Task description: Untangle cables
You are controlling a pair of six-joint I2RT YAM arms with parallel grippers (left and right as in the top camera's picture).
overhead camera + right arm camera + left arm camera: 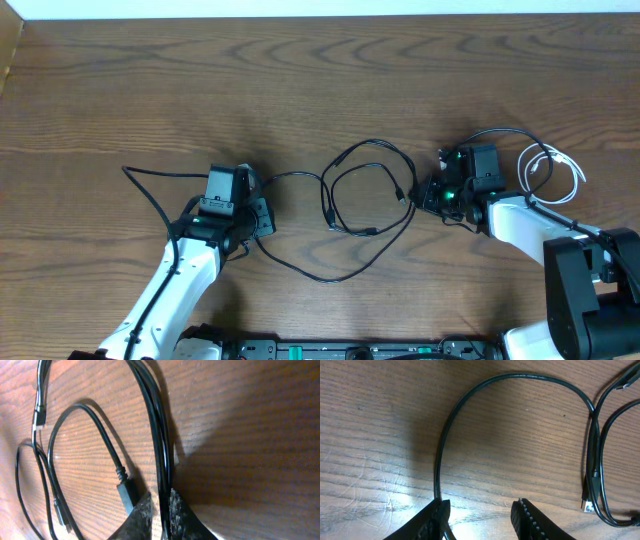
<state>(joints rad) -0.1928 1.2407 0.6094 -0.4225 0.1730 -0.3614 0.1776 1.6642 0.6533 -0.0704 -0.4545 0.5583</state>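
At the middle of the wooden table point(300, 80) lies a loose tangle of 2 black cables point(372, 143). Their loops cross over one another, and a few small plug ends rest in and around the loops.

Just off the tangle's left edge sits the left gripper point(258, 208), low over the wood. Its wrist view shows the 2 fingers point(436, 516) standing partly apart. A single black strand curves in from the tangle and runs down between them, close against 1 finger, and nothing is clamped. That strand bends round at the gripper and runs back to the tangle.

Touching the tangle's right edge is the right gripper point(427, 195). Its fingers point(142, 515) are drawn almost together and pinch black strands that run up between them into the loops. I cannot tell whether they hold 1 strand or 2. A black plug lies just beside those fingertips.

Beyond the right gripper, well apart from the black tangle, 1 white cable point(548, 168) is coiled in a few small loops of its own.
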